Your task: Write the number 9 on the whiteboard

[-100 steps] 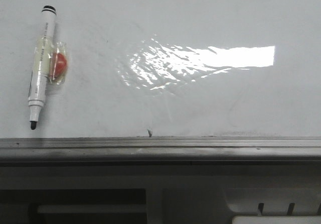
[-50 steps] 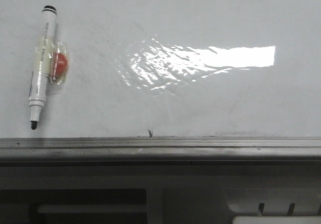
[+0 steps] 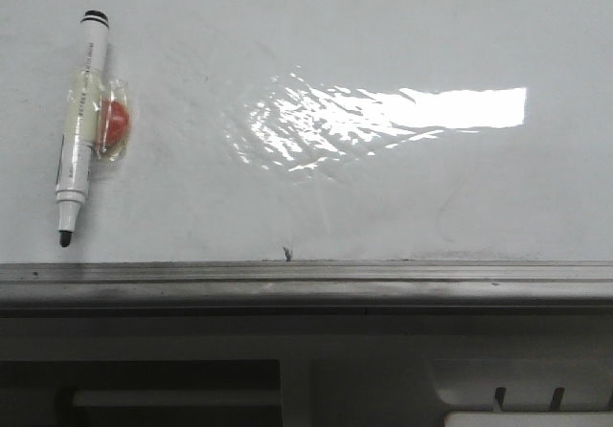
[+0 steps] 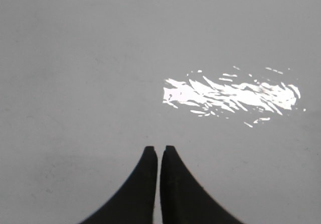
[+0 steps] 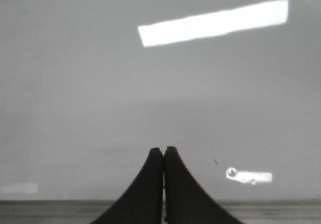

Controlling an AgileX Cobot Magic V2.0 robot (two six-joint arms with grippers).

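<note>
The whiteboard [image 3: 383, 197] fills the front view, glossy white-grey with a bright glare patch [image 3: 383, 116] and a grey metal rail [image 3: 306, 281] along its near edge. No number 9 shows on it; only a small dark tick mark [image 3: 285, 252] sits by the rail. A white marker [image 3: 77, 125] with a black tip lies at the board's left, an orange-red piece in clear wrap [image 3: 113, 125] beside it. My left gripper [image 4: 156, 148] is shut and empty over bare board. My right gripper [image 5: 164, 149] is shut and empty near the rail [image 5: 261, 211]. Neither gripper shows in the front view.
Below the rail in the front view lies a dark grey panel with slots [image 3: 172, 393]. A pale object's edge [image 3: 527, 417] shows at the bottom right. A small bright reflection [image 5: 248, 176] lies on the board near my right gripper.
</note>
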